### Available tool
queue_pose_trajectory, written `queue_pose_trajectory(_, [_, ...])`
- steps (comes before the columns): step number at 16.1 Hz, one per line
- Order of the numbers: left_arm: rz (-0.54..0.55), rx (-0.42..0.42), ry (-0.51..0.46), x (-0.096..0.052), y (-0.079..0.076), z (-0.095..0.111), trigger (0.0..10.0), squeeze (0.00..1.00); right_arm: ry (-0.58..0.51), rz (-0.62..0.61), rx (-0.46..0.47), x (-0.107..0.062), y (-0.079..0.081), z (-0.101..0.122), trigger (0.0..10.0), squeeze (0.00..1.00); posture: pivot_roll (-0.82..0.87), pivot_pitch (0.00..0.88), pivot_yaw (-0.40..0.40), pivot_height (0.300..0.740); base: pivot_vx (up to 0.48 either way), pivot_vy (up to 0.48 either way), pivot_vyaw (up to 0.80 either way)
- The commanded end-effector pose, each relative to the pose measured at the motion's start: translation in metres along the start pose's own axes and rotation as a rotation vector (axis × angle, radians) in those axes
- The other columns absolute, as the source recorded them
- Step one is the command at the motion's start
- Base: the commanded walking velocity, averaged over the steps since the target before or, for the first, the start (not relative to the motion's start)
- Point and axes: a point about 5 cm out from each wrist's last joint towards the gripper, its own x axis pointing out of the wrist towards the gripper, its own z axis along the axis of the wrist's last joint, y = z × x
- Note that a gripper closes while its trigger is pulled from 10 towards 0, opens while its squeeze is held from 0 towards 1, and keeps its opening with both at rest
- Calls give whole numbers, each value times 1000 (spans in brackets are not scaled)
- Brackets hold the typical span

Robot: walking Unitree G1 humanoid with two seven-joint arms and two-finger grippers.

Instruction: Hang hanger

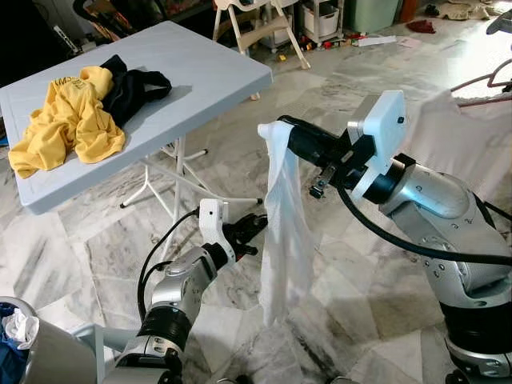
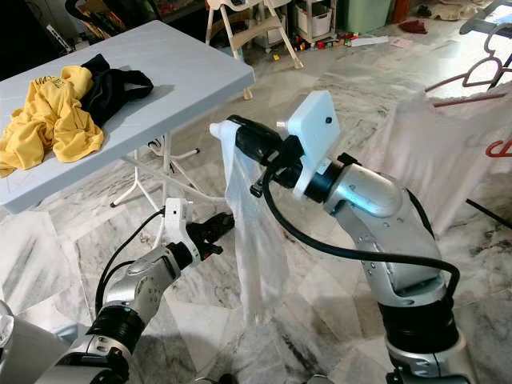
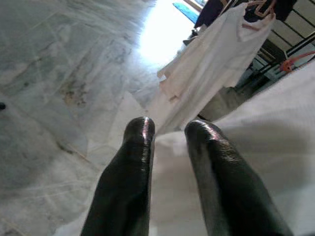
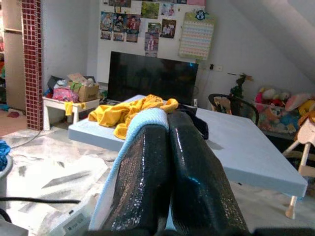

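Observation:
My right gripper (image 1: 274, 129) is held out at chest height, shut on the top of a white garment (image 1: 284, 232) that hangs straight down toward the floor. In the right wrist view the cloth (image 4: 142, 123) is draped over one of the closed fingers (image 4: 147, 172). My left gripper (image 1: 253, 231) is lower, just left of the hanging cloth, with its fingers (image 3: 130, 187) apart and the white cloth (image 3: 275, 147) right in front of them. A pinkish hanger (image 2: 468, 76) carries a white shirt (image 2: 432, 152) on a rack at the right; a red hanger (image 2: 500, 148) hangs beside it.
A light-blue folding table (image 1: 200, 80) stands to my left with a yellow shirt (image 1: 68, 120) and a black garment (image 1: 136, 88) heaped on it. A wooden high chair (image 1: 260, 28) and clutter lie beyond. The floor is marble tile (image 1: 360, 312). A basket edge (image 1: 16, 336) sits at lower left.

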Motion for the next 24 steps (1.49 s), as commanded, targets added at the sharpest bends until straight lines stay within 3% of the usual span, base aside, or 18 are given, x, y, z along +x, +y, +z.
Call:
queue_pose_trajectory(1, [-7,-1,11,-3,4,1,10000,1000,-36,37,-5,2,6,8,0,0,-266,129,172,740,0,0,0])
queue_pose_trajectory(6, [-81,57,59,-10,2,-4,10000,1000,-27,89,23,2,11,8,0,0,-258,127,170,740,0,0,0])
queue_pose_trajectory(12, [-274,76,133,-8,-43,-27,10000,1000,23,135,23,-4,7,1,0,0,-247,129,171,740,0,0,0])
queue_pose_trajectory(15, [-282,83,140,-12,-51,-29,10000,1000,51,182,24,-6,9,-3,0,0,-239,127,175,740,0,0,0])
queue_pose_trajectory(19, [-262,108,191,-10,-53,-37,10000,1000,1,207,27,1,15,8,0,0,-247,120,181,740,0,0,0])
queue_pose_trajectory(20, [-245,121,209,-10,-51,-39,0,722,-9,211,29,1,15,11,0,0,-247,120,181,740,0,0,0])
queue_pose_trajectory(21, [-209,135,234,-10,-45,-42,0,0,-23,217,30,2,16,16,0,0,-252,118,182,740,0,0,0])
queue_pose_trajectory(24, [-106,163,239,-9,-28,-43,0,0,-54,223,33,3,16,25,0,0,-257,116,183,740,0,0,0])
